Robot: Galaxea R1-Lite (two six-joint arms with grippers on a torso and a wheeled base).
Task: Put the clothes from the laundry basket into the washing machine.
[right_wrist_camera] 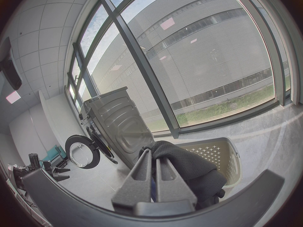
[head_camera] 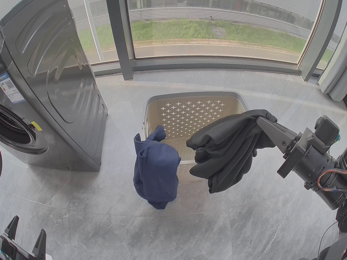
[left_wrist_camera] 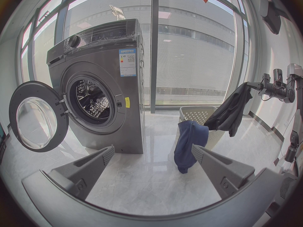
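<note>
Fingers (head_camera: 274, 132) of the right gripper (head_camera: 261, 121) pinch a dark grey garment (head_camera: 224, 148) above the laundry basket (head_camera: 195, 97); the left gripper (left_wrist_camera: 152, 148) is spread wide, empty. A blue garment (head_camera: 156, 170) drapes over the rim of the otherwise bare basket, and the drum (left_wrist_camera: 91, 100) of the washing machine (head_camera: 61, 73) looks empty. Low-hanging grey folds could slip the narrow pinch or snag on the open door (left_wrist_camera: 38, 115).

Grey marble floor (head_camera: 108, 217); tall windows (head_camera: 217, 18); daylight.

Right gripper (right_wrist_camera: 154, 157), jaws pressed together on dark grey garment (right_wrist_camera: 189, 166), bunched and hanging in folds. Beige laundry basket (right_wrist_camera: 235, 164) on floor (right_wrist_camera: 268, 126) just behind garment, wall pierced with stars. Grey washing machine (right_wrist_camera: 123, 126) farther off beside window (right_wrist_camera: 205, 63), round door (right_wrist_camera: 81, 147) swung open.
</note>
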